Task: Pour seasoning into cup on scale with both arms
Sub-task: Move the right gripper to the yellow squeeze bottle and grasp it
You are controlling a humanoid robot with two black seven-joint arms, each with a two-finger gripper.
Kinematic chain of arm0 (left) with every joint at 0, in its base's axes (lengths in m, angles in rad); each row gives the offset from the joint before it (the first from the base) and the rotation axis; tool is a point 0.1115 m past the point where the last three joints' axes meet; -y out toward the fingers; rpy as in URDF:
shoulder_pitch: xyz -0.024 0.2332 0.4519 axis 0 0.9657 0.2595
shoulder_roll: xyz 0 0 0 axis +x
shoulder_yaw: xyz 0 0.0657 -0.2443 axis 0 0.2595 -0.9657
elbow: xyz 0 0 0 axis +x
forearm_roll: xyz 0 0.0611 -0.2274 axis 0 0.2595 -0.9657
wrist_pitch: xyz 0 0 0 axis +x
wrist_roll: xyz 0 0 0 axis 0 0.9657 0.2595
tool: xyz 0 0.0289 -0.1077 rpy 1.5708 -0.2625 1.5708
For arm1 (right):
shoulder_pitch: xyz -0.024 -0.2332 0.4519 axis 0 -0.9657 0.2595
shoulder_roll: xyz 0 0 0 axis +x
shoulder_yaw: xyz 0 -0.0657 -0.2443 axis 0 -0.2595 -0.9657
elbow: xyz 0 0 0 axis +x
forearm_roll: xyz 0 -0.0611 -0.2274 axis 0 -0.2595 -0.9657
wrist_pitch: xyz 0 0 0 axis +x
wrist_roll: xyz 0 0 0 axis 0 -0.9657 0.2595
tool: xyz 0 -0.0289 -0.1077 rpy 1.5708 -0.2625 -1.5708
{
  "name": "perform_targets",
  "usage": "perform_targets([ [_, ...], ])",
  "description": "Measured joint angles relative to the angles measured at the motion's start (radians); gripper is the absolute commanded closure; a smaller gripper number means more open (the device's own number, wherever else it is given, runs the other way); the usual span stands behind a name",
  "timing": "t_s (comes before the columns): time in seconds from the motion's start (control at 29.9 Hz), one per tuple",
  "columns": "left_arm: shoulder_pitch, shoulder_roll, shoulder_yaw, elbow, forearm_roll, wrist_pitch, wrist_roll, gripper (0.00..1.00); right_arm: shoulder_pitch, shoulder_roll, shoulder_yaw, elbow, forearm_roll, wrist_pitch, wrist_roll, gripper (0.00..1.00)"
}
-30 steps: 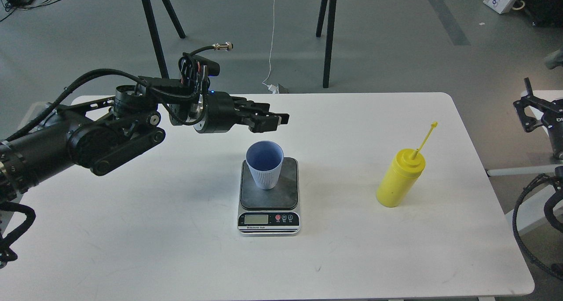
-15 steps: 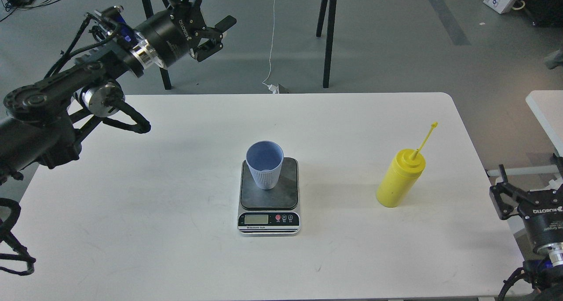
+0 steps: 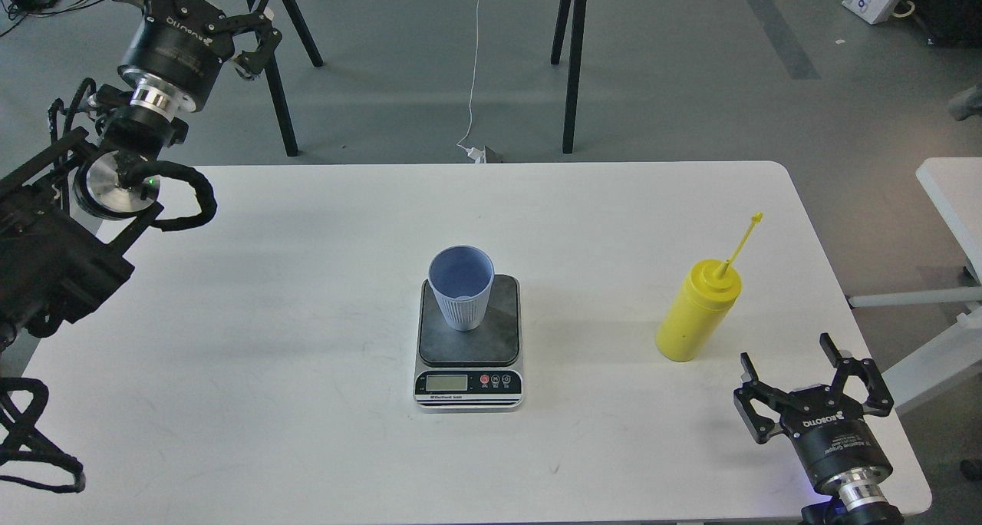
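White surface [image 3: 307,341] over grey workshop floor, black trestle legs [image 3: 571,64] behind. Squeeze bottle of seasoning [image 3: 694,314] upright on the right half, yellow, cap strap sticking up from the nozzle, untouched and in the same spot as a second ago. Well apart to its left, light-blue ribbed cup [image 3: 460,287] standing on the dark platform of the kitchen scale [image 3: 469,341], toward the back left corner, unmoved too and apparently empty.

Right gripper [image 3: 813,375] now over the near right corner, fingers spread and pointing toward the bottle, near it but not touching; half a second ago higher and farther right at the frame edge, so closing in for the pick. Left gripper [image 3: 219,26] lifted far back at the upper left, past the surface edge, fingers spread and holding nothing; a second ago hovering just behind the cup, since swung up and away. Cup placement probably done; grasping the bottle next, pouring not yet begun.
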State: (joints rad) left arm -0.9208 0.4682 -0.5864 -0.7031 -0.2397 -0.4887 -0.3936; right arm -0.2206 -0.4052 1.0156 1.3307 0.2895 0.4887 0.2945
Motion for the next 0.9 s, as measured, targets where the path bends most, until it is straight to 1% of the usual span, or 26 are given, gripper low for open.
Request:
perform_targets([
  [0.1, 0.005, -0.001, 0.002, 0.003, 0.007, 0.000, 0.005, 0.00, 0.083, 0.007, -0.089, -0.021, 0.004, 0.000, -0.006, 0.02],
  [0.23, 0.006, 0.006, 0.004, 0.004, 0.009, 0.000, 0.024, 0.00, 0.125, 0.060, -0.121, -0.055, 0.007, 0.000, -0.006, 0.04],
  [0.53, 0.001, 0.010, -0.002, 0.004, 0.009, 0.000, 0.030, 0.00, 0.142, 0.140, -0.074, -0.117, 0.012, 0.000, -0.006, 0.03],
  [0.7, 0.002, 0.009, -0.003, 0.005, 0.008, 0.000, 0.031, 0.00, 0.189, 0.178, -0.055, -0.193, 0.018, 0.000, -0.006, 0.04],
  [0.87, 0.001, 0.007, -0.003, 0.005, 0.008, 0.000, 0.031, 0.00, 0.221, 0.196, -0.035, -0.249, 0.027, 0.000, -0.008, 0.06],
  [0.9, -0.001, 0.007, -0.003, 0.005, 0.008, 0.000, 0.031, 0.00, 0.230, 0.196, -0.034, -0.254, 0.028, 0.000, -0.008, 0.08],
])
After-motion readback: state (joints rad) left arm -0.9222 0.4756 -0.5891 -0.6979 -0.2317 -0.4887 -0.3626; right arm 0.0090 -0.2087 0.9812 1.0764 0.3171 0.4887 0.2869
